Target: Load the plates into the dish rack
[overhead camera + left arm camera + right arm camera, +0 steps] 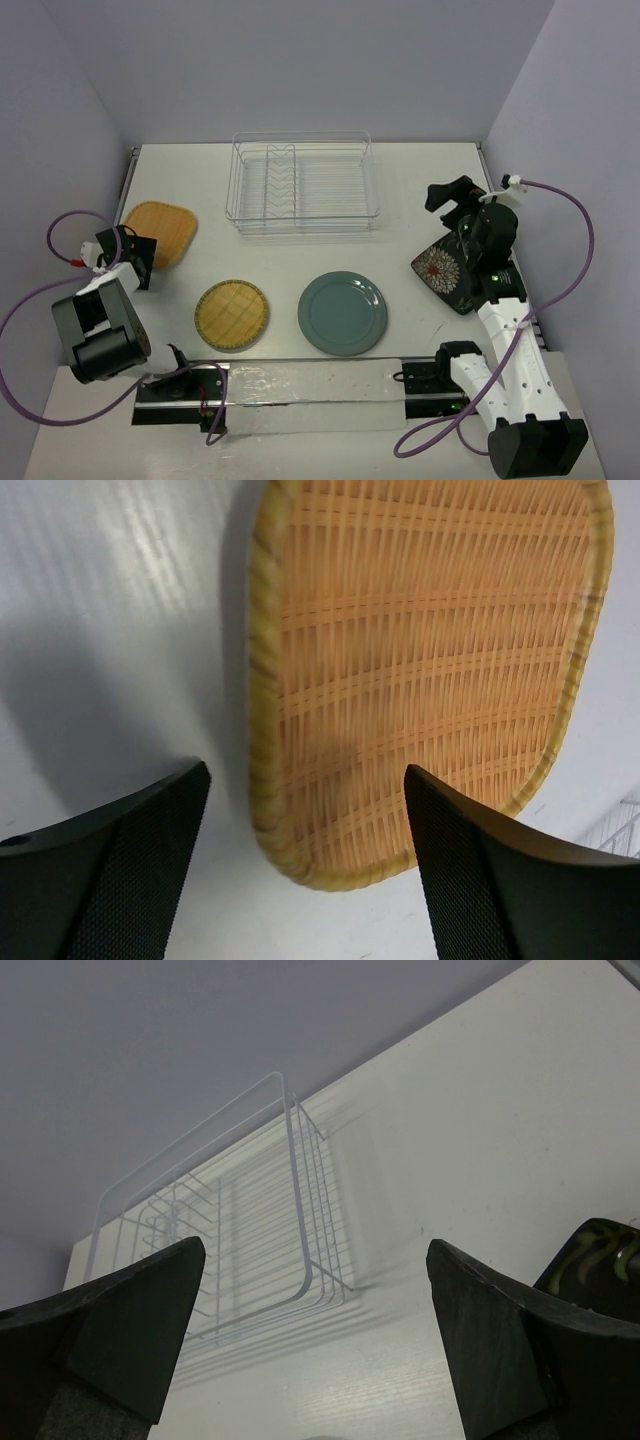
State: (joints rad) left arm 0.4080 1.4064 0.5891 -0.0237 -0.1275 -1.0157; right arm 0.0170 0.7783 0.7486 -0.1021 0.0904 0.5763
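Pale lilac walls close round a white desk (400, 200), and everything sits on it. The dish rack (300, 185) is the biggest piece, at the far middle with no plate in it. Its upright wavy dividers stand toward its left end.

The overhead view alone shows all four plates lying flat and well apart. The teal plate (342, 313) is near the middle front. The orange-tan plate (160, 232) is at the far left. The dark floral plate (445, 272) is at the right, partly hidden under the right arm. The small yellow plate (232, 314) lies just left of the teal one.

A shiny strip (310, 382) runs along the near edge between the arm bases. A purple cable (585, 240) loops from each wrist.

The left hand (125, 258) is beside the orange-tan plate's near edge. Its wrist camera adds the woven surface of that plate (430, 660). The two fingers stand wide apart (305, 772), one on either side of the plate's near corner. Whether they touch it cannot be told.

The right hand (455, 200) is raised between the rack and the dark plate, holding nothing. Its camera looks past parted fingers (315, 1248) to the rack's wire end (292, 1180). Only a dark, swirled corner of the floral plate (605, 1250) shows, behind the right finger.
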